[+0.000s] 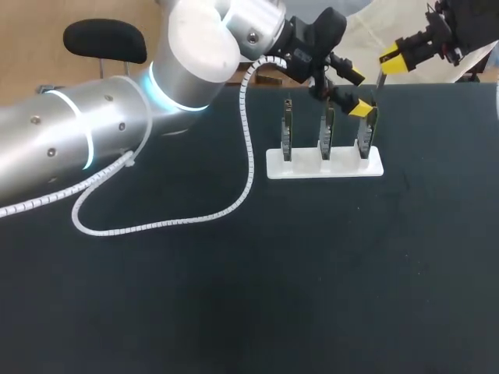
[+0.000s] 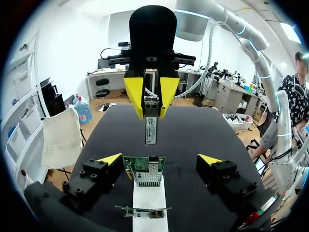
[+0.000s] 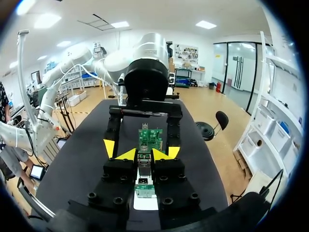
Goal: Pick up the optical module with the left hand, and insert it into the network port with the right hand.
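Note:
The grey optical module hangs from my right gripper, whose fingers are shut on it, just above the port of the rightmost network card. That card stands upright in a white rack with two others. My left gripper is open, its yellow tips on either side of that card without touching it. In the right wrist view my right gripper pinches the module, with the card just ahead. In the head view my right gripper hangs above the rack's right end.
The rack's other two cards stand left of the grippers. A white coiled cable from my left arm loops over the dark table left of the rack.

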Action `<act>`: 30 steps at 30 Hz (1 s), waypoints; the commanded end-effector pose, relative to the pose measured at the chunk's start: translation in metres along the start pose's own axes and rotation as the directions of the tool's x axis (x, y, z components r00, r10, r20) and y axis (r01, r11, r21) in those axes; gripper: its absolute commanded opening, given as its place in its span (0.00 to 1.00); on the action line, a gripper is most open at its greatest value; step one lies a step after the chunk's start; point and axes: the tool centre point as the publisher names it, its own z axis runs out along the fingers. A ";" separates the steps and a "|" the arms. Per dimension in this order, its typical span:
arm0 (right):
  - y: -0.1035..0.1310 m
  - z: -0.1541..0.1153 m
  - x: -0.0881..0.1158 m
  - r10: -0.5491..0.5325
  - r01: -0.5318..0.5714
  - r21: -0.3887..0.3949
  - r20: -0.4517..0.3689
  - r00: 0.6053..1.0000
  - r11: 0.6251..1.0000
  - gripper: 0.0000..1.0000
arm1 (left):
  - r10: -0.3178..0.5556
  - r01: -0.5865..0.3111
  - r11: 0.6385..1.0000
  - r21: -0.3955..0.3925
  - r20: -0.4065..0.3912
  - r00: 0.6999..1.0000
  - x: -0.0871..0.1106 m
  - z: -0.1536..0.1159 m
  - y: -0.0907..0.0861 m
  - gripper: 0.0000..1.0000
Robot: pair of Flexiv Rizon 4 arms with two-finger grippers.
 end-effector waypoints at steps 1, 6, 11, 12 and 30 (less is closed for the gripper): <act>-0.004 0.003 0.002 0.000 -0.001 -0.017 -0.004 1.000 1.000 0.00 | 0.001 -0.001 1.000 0.004 -0.003 1.000 -0.001 0.000 0.002 1.00; -0.004 0.006 0.006 0.014 -0.014 -0.049 -0.006 1.000 0.999 0.00 | 0.001 -0.001 1.000 0.004 -0.003 1.000 -0.001 0.000 0.002 1.00; -0.005 0.006 0.011 0.020 -0.021 -0.065 -0.016 1.000 0.998 0.00 | 0.001 -0.001 1.000 0.004 -0.003 1.000 -0.001 0.000 0.002 1.00; -0.005 0.006 0.012 0.019 -0.020 -0.064 -0.020 1.000 0.998 0.00 | 0.001 -0.001 1.000 0.004 -0.003 1.000 -0.001 0.000 0.002 1.00; -0.001 0.013 0.016 0.021 -0.023 -0.061 -0.033 0.999 0.998 0.00 | 0.001 -0.001 1.000 0.004 -0.003 1.000 -0.001 0.000 0.002 1.00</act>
